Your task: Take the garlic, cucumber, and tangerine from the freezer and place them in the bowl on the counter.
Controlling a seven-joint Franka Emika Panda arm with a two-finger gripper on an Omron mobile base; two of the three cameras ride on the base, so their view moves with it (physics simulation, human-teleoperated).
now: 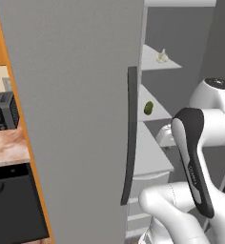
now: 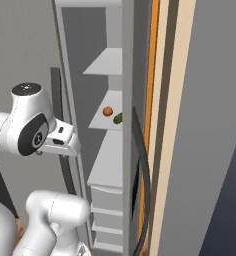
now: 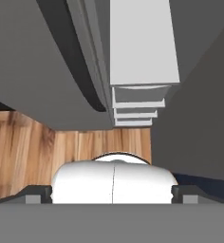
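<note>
The freezer point(image 1: 76, 119) stands with its grey door swung open and the closed door's dark handle strip point(image 1: 130, 138) facing me. The garlic point(image 1: 162, 56) rests on an upper inner shelf. One shelf lower lies the cucumber point(image 1: 148, 107), with the tangerine point(image 2: 107, 111) just beside the cucumber point(image 2: 118, 118). My gripper point(image 3: 112, 193) is open, its fingertips point(image 3: 38, 192) far apart with nothing between them. It hangs in front of the shelves, below the fruit shelf, pointing down at the lower drawers point(image 3: 135, 107). The counter point(image 1: 7, 147) shows at the left. The bowl is out of view.
A dark toaster point(image 1: 2, 110) sits on the counter, above a black dishwasher front point(image 1: 14, 205). The closed door stands between the arm and the counter. An orange cabinet side point(image 2: 152, 100) borders the freezer on the right. Wooden floor point(image 3: 23, 152) lies below.
</note>
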